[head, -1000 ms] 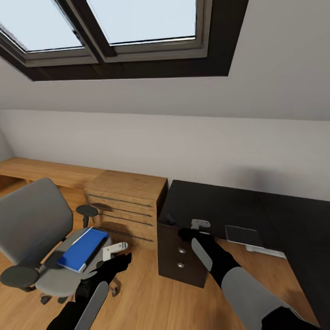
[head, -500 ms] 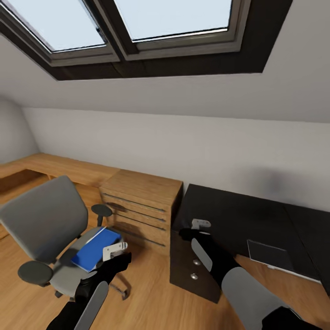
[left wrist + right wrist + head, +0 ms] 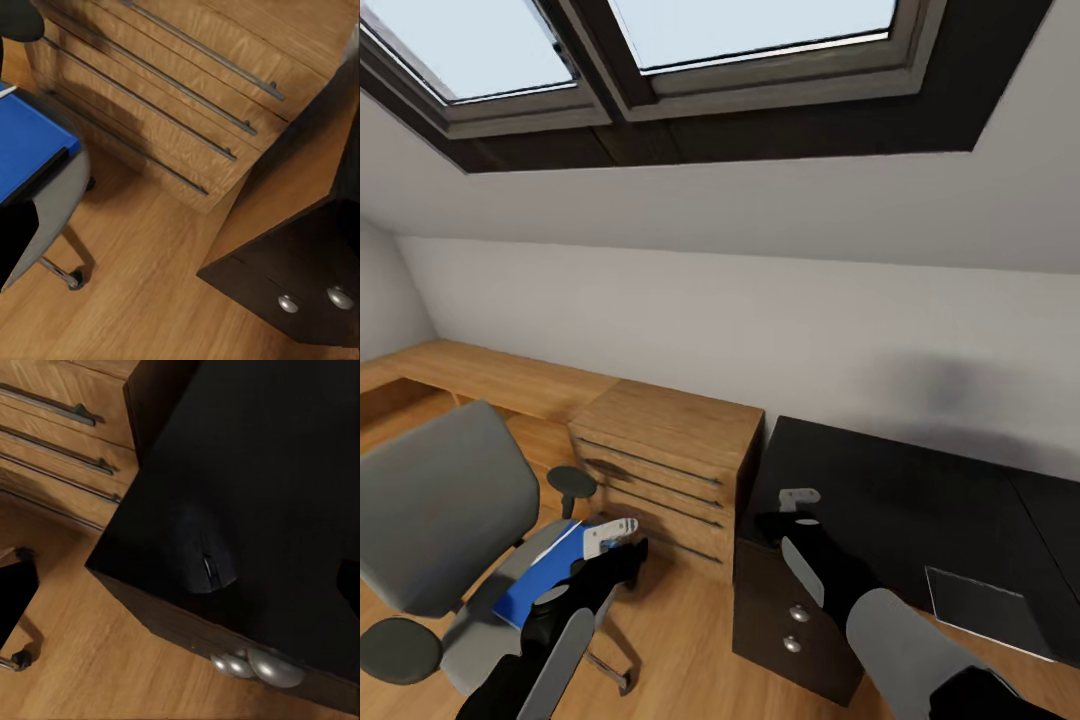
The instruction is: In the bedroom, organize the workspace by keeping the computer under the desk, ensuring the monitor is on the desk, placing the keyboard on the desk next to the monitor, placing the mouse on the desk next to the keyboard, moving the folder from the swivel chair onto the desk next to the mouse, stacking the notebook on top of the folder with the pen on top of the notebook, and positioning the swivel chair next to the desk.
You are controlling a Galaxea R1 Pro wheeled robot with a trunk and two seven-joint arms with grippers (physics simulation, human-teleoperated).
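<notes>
Folder [image 3: 540, 585]: flat on the swivel chair [image 3: 435, 510] seat, bright blue, partly covered in the head view by my left gripper [image 3: 610, 537]. In the left wrist view the folder [image 3: 26, 146] sits on the grey seat, a corner close to the seat's edge toward the wooden drawer unit [image 3: 665, 460].

Left gripper: pale fingers are above the folder's far right end. I cannot tell how far apart they stand, and I see nothing held in them.

Right gripper [image 3: 798, 497]: held over the near corner of the desk [image 3: 880, 490], just above the black top. Its opening cannot be read either; it looks empty.

Mouse [image 3: 202, 559]: the right wrist view shows it lying on the desk top close to the corner above the silver knobs [image 3: 259, 664]. A dark flat rectangle [image 3: 985, 605] lies further along the desk; I cannot say what it is.

Judged step: approach to pick the folder off the chair.

Risks:
- Chair is on castors. Pressing down or sideways on the folder could roll or spin the seat away, and the grasp would miss.
- Folder is thin and flat; fingers may slide over the cover instead of getting under an edge. The corner close to the seat's edge looks like the best entry.
- Armrest [image 3: 570, 480] is near the left arm's path; a bump would turn the chair.
- Right gripper is close to the mouse; a careless move could sweep it off the corner.
</notes>
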